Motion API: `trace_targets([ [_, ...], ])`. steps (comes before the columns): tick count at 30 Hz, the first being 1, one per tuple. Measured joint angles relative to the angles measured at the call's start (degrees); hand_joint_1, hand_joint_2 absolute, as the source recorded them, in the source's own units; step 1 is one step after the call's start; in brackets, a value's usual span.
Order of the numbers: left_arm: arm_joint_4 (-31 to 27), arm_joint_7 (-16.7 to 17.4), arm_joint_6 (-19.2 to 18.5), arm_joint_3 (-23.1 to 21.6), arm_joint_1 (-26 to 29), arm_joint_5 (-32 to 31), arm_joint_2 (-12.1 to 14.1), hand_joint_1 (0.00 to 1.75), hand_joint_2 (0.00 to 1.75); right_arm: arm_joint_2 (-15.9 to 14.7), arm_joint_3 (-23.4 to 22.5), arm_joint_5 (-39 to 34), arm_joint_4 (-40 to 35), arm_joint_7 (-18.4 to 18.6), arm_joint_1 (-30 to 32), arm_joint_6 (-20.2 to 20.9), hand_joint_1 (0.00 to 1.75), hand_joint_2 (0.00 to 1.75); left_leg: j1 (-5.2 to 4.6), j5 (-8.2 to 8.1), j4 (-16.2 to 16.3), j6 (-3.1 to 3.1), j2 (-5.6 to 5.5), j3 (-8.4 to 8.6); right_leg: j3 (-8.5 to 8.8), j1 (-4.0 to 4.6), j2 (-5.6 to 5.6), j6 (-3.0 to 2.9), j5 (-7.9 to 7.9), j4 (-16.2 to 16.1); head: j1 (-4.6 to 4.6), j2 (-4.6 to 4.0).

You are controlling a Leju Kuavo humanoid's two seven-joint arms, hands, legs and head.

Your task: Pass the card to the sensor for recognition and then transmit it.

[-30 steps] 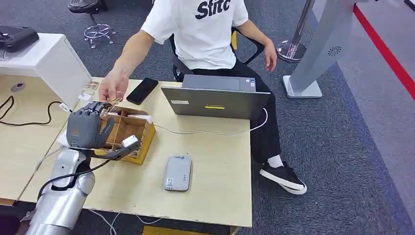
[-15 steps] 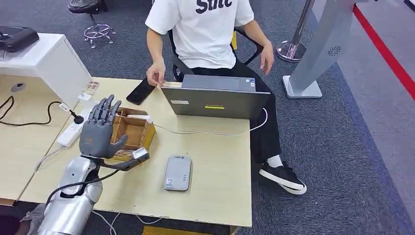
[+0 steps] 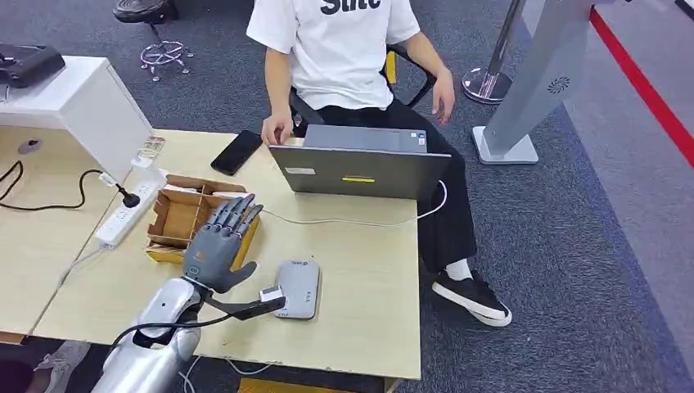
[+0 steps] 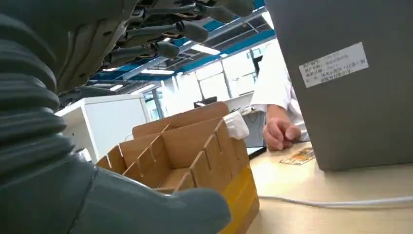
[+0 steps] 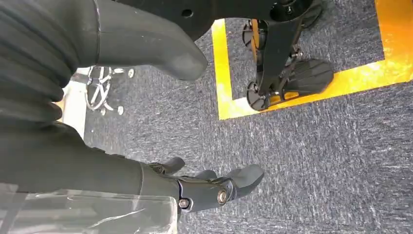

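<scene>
My left hand (image 3: pixel 219 243) hovers with fingers spread and nothing in it, between the cardboard box (image 3: pixel 176 214) and the grey card sensor (image 3: pixel 297 288) lying flat on the wooden table (image 3: pixel 360 270). In the left wrist view that hand (image 4: pixel 73 97) is spread above the box (image 4: pixel 195 156). Beyond the box a patterned card (image 4: pixel 298 156) lies on the table beside the person's hand (image 4: pixel 280 132), at the laptop's corner. My right hand (image 5: pixel 209 187) hangs over the carpet, fingers loose and holding nothing.
A person sits behind the grey laptop (image 3: pixel 360 168), one hand (image 3: pixel 275 131) resting at its left corner. A black phone (image 3: pixel 237 151) lies at the table's far edge. A power strip (image 3: pixel 123 214) and cables sit to the left by a white cabinet (image 3: pixel 74 98).
My left hand has moved right and nearer, from over the box to beside the sensor. The person's hand has drawn back from the box to the laptop's corner.
</scene>
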Motion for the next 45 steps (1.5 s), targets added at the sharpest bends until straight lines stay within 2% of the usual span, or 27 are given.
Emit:
trace_targets([
  [6, 0.0, 1.58, -0.68, -0.18, 0.4, -1.07, 1.46, 0.0, 1.75, 0.0, -0.83, -0.24, 0.0, 0.0, 0.03, -0.11, 0.0, 1.75, 0.0, 0.0, 0.0, 0.0, 0.0, -0.01, 0.01, 0.0, 0.0, 0.0, 0.0, 0.0, 0.0, 0.0],
  [14, -4.44, 2.54, -0.35, 0.46, 4.66, -1.66, 7.24, 0.0, 1.75, 0.0, -2.03, -0.68, 0.0, 0.02, 0.11, -0.46, 0.0, 1.75, 0.02, -0.01, -0.02, 0.0, 0.01, -0.02, -0.01, 0.01, 0.01, -0.02, -0.02, 0.01, -0.02, 0.0],
  [18, -6.38, 2.6, -0.2, 1.35, 5.86, -1.53, 9.02, 0.0, 1.75, 0.02, -2.3, -0.83, 0.02, 0.13, 0.24, -0.52, 0.0, 1.75, 0.01, 0.0, -0.02, 0.0, -0.03, -0.04, 0.0, 0.01, -0.03, -0.01, -0.02, 0.0, 0.0, 0.0],
  [31, -9.29, 2.6, -0.04, 2.16, 8.03, -1.38, 10.75, 0.0, 1.75, 0.35, -2.43, -0.9, 0.0, 0.13, 0.28, -0.55, 0.0, 1.75, 0.01, 0.0, -0.02, 0.0, -0.01, -0.04, 0.01, 0.02, -0.03, -0.01, -0.02, 0.01, 0.0, 0.0],
  [37, -11.67, 2.01, 0.18, 4.81, 10.94, -0.22, 11.82, 0.0, 1.75, 0.42, -2.91, -0.83, 0.0, 0.04, 0.31, -0.77, 0.0, 1.75, 0.02, -0.01, -0.03, -0.01, -0.01, -0.04, -0.03, 0.01, -0.02, -0.02, -0.03, 0.0, -0.02, 0.0],
  [45, -9.66, 1.88, -0.55, 7.39, 10.73, 0.28, 11.78, 0.0, 1.75, 0.46, -3.21, 0.18, 0.0, 0.02, 0.3, -0.44, 0.0, 1.75, 0.01, 0.0, -0.02, 0.0, -0.01, -0.05, -0.03, 0.01, -0.04, -0.01, -0.02, 0.0, -0.02, 0.0],
])
